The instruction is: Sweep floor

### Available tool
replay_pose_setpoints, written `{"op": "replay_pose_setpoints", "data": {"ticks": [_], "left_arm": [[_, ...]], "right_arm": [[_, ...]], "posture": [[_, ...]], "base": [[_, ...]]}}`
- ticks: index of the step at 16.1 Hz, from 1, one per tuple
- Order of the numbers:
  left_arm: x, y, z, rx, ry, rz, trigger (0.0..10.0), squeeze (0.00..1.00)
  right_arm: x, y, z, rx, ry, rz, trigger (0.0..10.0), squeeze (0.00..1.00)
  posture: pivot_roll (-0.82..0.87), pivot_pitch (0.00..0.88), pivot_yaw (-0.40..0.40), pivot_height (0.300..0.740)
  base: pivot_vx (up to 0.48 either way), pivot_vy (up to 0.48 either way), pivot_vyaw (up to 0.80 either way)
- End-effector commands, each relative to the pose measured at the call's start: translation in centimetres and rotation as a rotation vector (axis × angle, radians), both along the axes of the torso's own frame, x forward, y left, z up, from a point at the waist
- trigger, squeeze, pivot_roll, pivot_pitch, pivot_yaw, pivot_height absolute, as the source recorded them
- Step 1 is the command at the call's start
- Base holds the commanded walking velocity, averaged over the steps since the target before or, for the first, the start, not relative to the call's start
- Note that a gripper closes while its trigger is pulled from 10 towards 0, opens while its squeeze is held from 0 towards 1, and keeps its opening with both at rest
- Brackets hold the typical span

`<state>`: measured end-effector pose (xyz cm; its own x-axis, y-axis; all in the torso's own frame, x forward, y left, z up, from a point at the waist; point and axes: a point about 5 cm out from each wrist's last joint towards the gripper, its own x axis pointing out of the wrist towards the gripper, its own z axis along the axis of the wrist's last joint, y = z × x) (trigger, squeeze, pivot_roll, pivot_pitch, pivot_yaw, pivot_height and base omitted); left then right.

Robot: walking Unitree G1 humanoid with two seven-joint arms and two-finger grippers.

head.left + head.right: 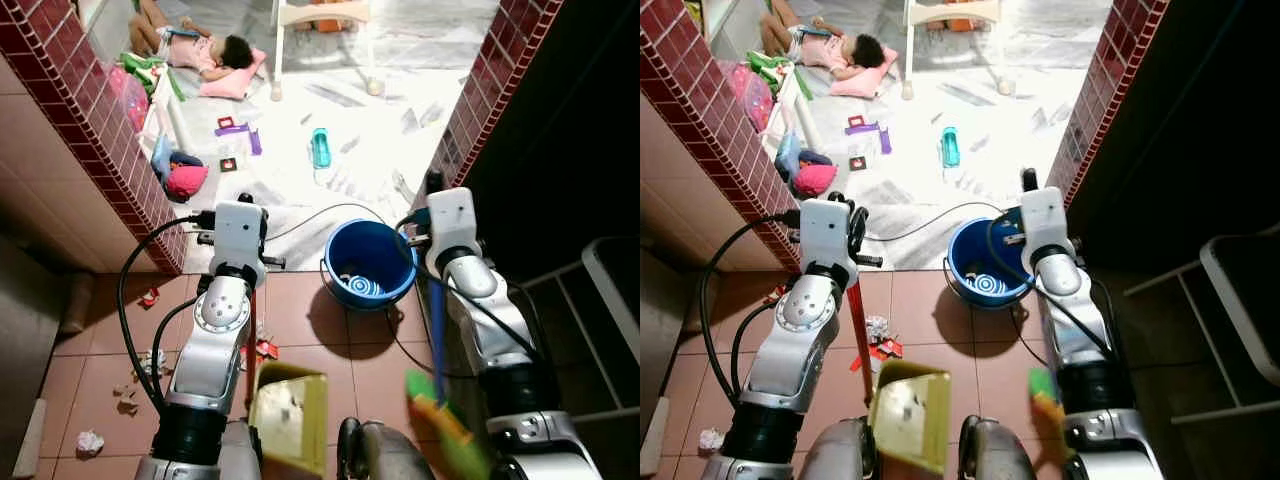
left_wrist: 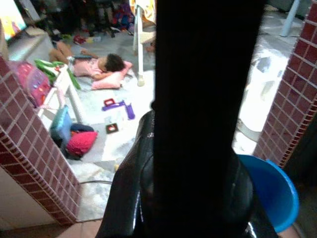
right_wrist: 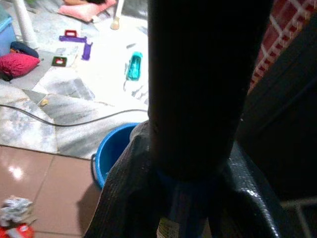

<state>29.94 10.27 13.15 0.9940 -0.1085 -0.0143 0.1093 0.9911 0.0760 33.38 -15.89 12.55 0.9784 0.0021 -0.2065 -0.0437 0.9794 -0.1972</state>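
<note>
left eye view showed you the right gripper (image 1: pixel 436 262) closed on the light, stiff broom (image 1: pixel 440 385) handle at lower right; left gripper (image 1: pixel 250 285) clamped the dustpan (image 1: pixel 289 412) handle, bottom centre.

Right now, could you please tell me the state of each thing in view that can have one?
Left tool: shut on the red dustpan handle.
Right tool: shut on the blue broom handle.
Round blue plastic bucket: upright on the tiles, open-topped.
Yellow-green dustpan: held low between the arms.
Crumpled paper scraps: scattered on the brown tiles, unswept.
Teal bottle: lying on its side.
Person: lying on the floor, head on a pink pillow.
</note>
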Motion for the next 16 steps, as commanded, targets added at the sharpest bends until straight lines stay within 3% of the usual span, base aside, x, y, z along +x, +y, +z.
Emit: {"op": "replay_pose_setpoints", "data": {"ticks": [1,3,6,10,13,16], "left_arm": [[-0.1,0.1,-0.1,0.014,-0.004,0.003,10.0,0.00],[-0.2,0.1,-0.1,0.009,0.001,0.002,10.0,0.00],[-0.3,-0.3,0.0,0.000,0.003,-0.010,10.0,0.00],[-0.3,0.1,0.2,0.018,-0.018,0.035,10.0,0.00],[0.3,1.8,0.8,0.068,-0.095,0.183,10.0,0.00],[0.9,2.5,1.9,0.068,-0.167,0.220,10.0,0.00]], "right_arm": [[0.4,0.1,0.5,0.040,0.008,-0.017,10.0,0.00],[0.7,0.6,1.2,0.122,-0.028,-0.023,10.0,0.00],[1.4,1.5,3.3,0.241,-0.173,-0.062,10.0,0.00],[1.9,2.6,3.2,0.417,-0.139,-0.082,10.0,0.00],[2.1,2.7,2.8,0.459,-0.110,-0.073,10.0,0.00],[2.5,3.0,3.0,0.382,-0.130,-0.055,10.0,0.00]], "posture": [[-0.08,0.092,-0.011,0.740],[-0.08,0.092,-0.011,0.740],[-0.08,0.094,-0.013,0.740],[-0.07,0.092,-0.019,0.740],[-0.07,0.089,-0.021,0.740],[-0.07,0.089,-0.022,0.740]], "base": [[0.000,0.000,0.00],[0.000,0.000,0.00],[0.000,0.000,0.00],[0.000,0.000,0.00],[0.000,0.000,0.00],[0.000,0.000,0.00]]}}
